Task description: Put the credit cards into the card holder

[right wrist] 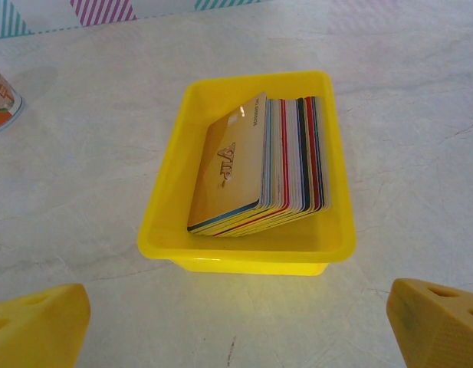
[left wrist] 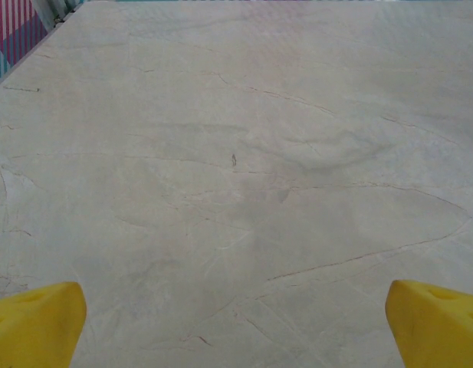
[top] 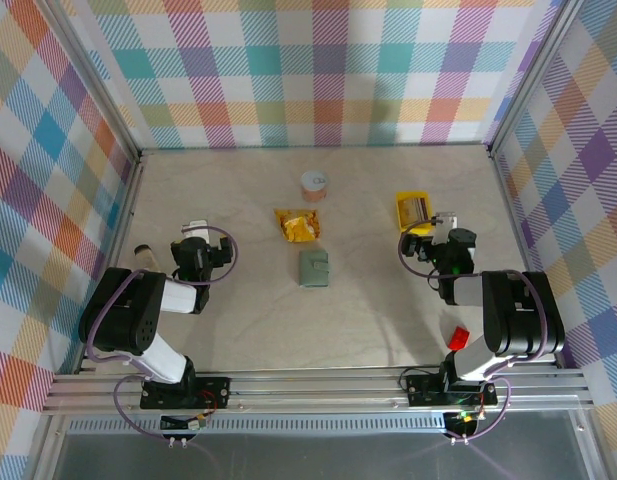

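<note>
Starting the first pick, seemingly: right jaws are hanging released before the credit cards in the yellow tray (left jaws likewise), needing one card pinched

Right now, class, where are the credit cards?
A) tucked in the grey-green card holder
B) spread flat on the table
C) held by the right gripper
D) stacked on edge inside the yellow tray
D: the right wrist view shows the credit cards leaning together on edge inside the yellow tray, a gold one in front.
</note>
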You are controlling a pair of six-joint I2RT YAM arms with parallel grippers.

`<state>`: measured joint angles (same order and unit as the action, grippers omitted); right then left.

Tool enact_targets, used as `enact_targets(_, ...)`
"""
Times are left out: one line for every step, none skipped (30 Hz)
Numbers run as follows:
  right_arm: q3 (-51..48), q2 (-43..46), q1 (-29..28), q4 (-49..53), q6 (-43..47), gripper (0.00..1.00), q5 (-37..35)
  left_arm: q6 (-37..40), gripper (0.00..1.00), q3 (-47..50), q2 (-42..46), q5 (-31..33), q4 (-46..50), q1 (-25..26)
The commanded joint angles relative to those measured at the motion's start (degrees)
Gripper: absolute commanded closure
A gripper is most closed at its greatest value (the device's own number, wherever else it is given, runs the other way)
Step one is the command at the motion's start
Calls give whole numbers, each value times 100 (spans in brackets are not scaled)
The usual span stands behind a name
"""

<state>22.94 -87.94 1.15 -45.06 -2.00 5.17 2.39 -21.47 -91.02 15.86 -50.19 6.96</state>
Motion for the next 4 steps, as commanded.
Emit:
enact_targets(106,-32,-16,-193,148,1,65,-72,0,-50,3,-71,-301,-29)
enact_targets(106,-30,-14,-202,149,1,65,-72,0,-50,0,-72,-302,-31)
enact_targets(89,-23,-9,-222,148,1,72,-72,0,-50,3,-73,-301,-29)
enact_targets(88,-13,-10,-213,149,1,72,-71,0,-50,1,-74,-302,-35)
